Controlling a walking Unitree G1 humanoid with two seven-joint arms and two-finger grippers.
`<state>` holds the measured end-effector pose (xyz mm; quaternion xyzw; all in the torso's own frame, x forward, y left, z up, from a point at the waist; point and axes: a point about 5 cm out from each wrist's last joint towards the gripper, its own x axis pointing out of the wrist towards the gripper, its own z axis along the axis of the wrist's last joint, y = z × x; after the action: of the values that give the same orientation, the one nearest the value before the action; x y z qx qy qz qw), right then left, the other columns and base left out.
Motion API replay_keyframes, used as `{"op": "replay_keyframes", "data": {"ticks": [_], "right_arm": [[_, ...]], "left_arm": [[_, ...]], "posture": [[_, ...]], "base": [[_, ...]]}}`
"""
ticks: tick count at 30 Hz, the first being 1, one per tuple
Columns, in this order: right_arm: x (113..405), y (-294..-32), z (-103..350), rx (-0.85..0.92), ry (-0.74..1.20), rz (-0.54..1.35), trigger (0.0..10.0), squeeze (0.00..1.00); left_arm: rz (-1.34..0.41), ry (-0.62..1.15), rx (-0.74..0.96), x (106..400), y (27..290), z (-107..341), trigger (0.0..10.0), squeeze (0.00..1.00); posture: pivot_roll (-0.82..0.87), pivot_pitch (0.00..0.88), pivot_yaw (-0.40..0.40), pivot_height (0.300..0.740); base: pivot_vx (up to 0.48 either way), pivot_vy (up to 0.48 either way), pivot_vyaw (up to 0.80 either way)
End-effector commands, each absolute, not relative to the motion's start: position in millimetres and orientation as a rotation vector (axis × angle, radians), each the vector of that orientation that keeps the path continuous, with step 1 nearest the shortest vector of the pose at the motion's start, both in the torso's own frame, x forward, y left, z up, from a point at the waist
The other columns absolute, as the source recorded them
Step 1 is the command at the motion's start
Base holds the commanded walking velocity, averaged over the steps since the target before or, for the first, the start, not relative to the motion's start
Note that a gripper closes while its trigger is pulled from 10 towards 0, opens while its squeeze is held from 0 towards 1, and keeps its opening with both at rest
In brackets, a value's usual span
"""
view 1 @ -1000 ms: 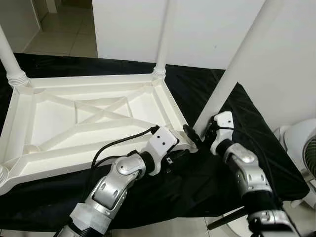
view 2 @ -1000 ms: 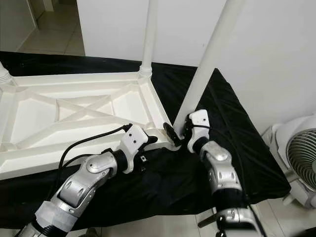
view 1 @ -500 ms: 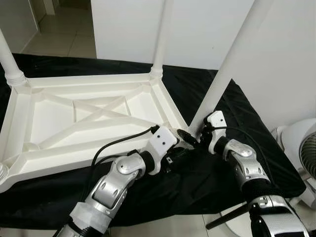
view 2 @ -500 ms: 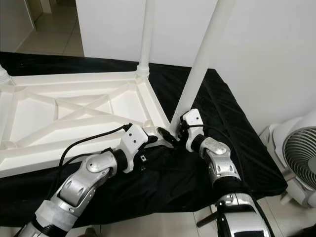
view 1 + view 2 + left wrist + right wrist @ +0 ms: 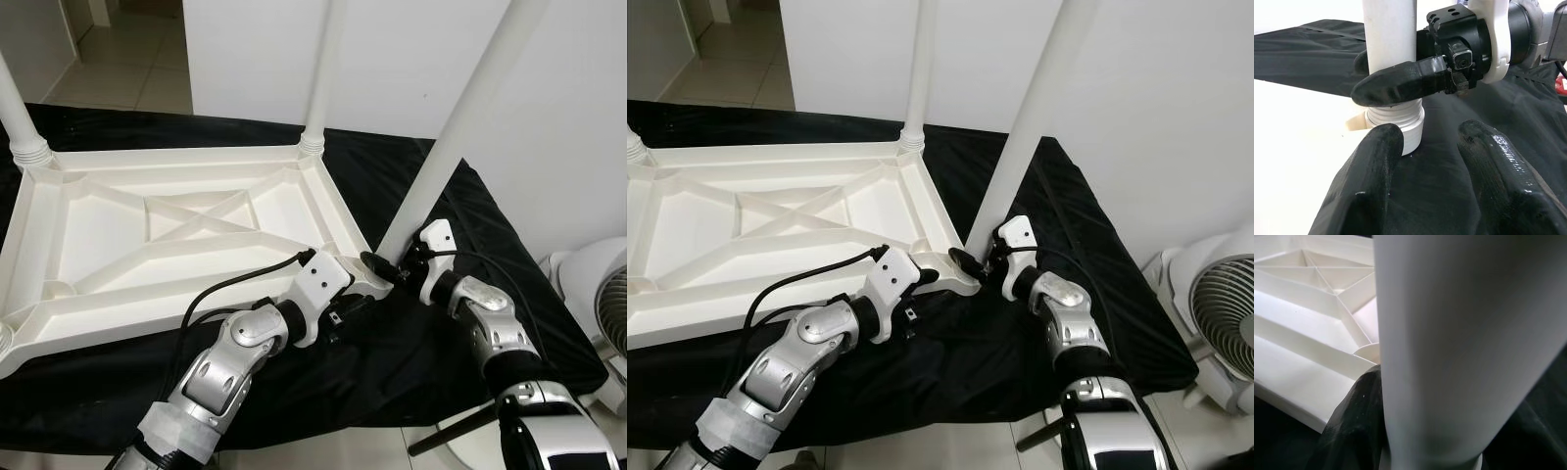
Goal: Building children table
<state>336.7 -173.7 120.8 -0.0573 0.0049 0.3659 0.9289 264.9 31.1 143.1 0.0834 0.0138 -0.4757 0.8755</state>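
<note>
Head views bright, even indoor light, sharp, no motion blur. White wall (image 5: 549, 147) a little blown out; black cloth (image 5: 392, 362) swallows detail, soft creases only. Faint sheen on silver arm shells. Left wrist view: near black fingers (image 5: 1376, 161) soft, out of focus. Right wrist view: table leg (image 5: 1469, 347) very close, blurred, shaded grey.

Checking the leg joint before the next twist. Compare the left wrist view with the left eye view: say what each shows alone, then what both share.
Left wrist view alone: the ribbed collar at the leg's foot, and the left end effector open, its fingers apart on the black cloth.

Left eye view alone: the whole upturned table top with its far legs, and a fan.

Both: the right end effector clamped on the near-corner leg.
</note>
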Motion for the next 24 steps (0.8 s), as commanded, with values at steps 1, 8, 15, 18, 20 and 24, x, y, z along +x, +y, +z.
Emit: {"op": "replay_keyframes", "data": {"ticks": [1,8,15,18,20,24], "right_arm": [[329.9,-170.8,109.8,-0.094,0.036,0.694,10.0,0.00],[325.8,-166.3,110.8,-0.024,0.019,0.487,10.0,0.00],[308.4,-161.2,111.1,0.039,0.032,-0.007,10.0,0.00],[299.1,-160.5,112.7,0.048,0.038,-0.149,10.0,0.00],[296.1,-158.0,113.5,0.057,0.042,-0.170,10.0,0.00],[294.7,-152.8,117.7,0.060,0.028,-0.145,10.0,0.00]], "left_arm": [[-1.011,0.018,0.184,262.2,29.0,145.1,10.0,0.00],[-1.015,0.023,0.177,260.0,28.3,144.0,10.0,0.00],[-1.033,0.026,0.169,258.7,25.2,143.9,10.0,0.00],[-1.036,0.025,0.168,258.7,24.7,144.1,10.0,0.00],[-1.037,0.025,0.167,258.6,24.4,144.3,10.0,0.00],[-1.040,0.024,0.165,258.4,23.8,144.6,10.0,0.00]], "posture": [[0.16,0.000,-0.127,0.740],[0.15,0.000,-0.122,0.740],[0.13,0.000,-0.114,0.740],[0.12,0.000,-0.113,0.740],[0.12,0.000,-0.113,0.740],[0.12,0.000,-0.111,0.740]], "base": [[0.000,0.000,0.00],[0.000,0.000,0.00],[0.000,0.000,0.00],[0.000,0.000,0.00],[0.000,0.000,0.00],[0.000,0.000,0.00]]}}
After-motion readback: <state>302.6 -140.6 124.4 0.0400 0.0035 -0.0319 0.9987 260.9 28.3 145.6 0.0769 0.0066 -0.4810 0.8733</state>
